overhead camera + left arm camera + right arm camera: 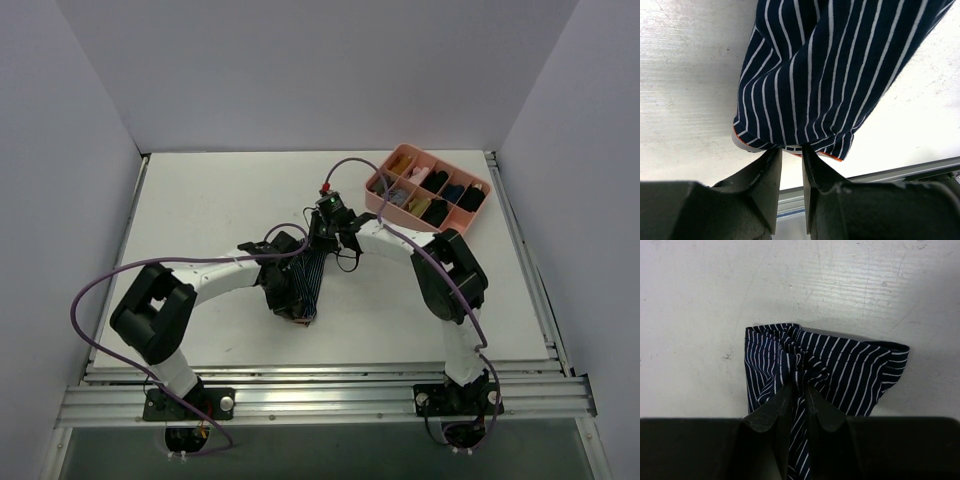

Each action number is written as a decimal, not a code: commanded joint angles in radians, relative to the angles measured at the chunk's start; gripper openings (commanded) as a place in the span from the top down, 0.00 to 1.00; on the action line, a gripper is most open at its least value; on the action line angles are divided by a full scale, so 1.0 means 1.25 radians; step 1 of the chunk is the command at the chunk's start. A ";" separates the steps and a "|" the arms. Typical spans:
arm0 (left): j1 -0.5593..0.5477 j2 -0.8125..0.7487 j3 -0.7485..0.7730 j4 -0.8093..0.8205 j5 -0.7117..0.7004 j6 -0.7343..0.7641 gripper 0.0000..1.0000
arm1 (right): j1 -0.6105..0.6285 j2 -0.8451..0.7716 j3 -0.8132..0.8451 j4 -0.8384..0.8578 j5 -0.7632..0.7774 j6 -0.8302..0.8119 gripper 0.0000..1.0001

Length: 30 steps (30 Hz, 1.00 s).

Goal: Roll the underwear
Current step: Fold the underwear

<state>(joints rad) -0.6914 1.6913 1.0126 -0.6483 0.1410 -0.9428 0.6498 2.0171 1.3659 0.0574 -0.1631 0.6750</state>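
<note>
The underwear [306,282] lay near the middle of the desk [215,200], a dark navy cloth with thin light pinstripes, stretched as a narrow band between the two arms. Its near end showed an orange-red waistband edge [832,156] under the lowest stripes. At the far end the cloth was gathered into tight folds, with a flatter part spread out to one side on the white surface.

The left hand [791,148] stood at the near end with its fingers drawn narrow, their tips closed on the hem beside the coloured edge. The right hand [799,388] held the far end, its fingers nearly together and pinching the bunched folds, with striped cloth running down between them. In the overhead view the two hands were close together, with the garment running from one to the other.

Well apart from the garment, at the far right of the desk, sat a pink divided tray [450,168] with small dark bundles [434,210] in several compartments. A purple cable [100,280] looped beside the left arm.
</note>
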 commanded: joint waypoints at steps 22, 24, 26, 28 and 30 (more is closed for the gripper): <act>-0.005 0.029 0.005 -0.040 -0.031 0.024 0.70 | -0.031 -0.034 -0.002 -0.009 0.002 -0.036 1.00; -0.005 0.026 0.002 -0.036 -0.029 0.023 0.70 | -0.036 -0.051 -0.014 -0.009 0.000 -0.041 1.00; -0.004 0.023 -0.001 -0.030 -0.028 0.022 0.70 | -0.040 -0.060 -0.025 -0.012 0.003 -0.043 1.00; -0.004 0.017 -0.004 -0.029 -0.029 0.022 0.70 | -0.042 -0.073 -0.046 -0.009 0.004 -0.043 1.00; -0.004 0.010 -0.011 -0.026 -0.027 0.023 0.70 | -0.046 -0.088 -0.067 -0.007 0.014 -0.047 1.00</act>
<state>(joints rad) -0.6922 1.7035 1.0275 -0.6628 0.1417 -0.9314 0.6003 1.9865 1.3132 0.0498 -0.1642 0.6380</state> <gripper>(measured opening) 0.302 0.002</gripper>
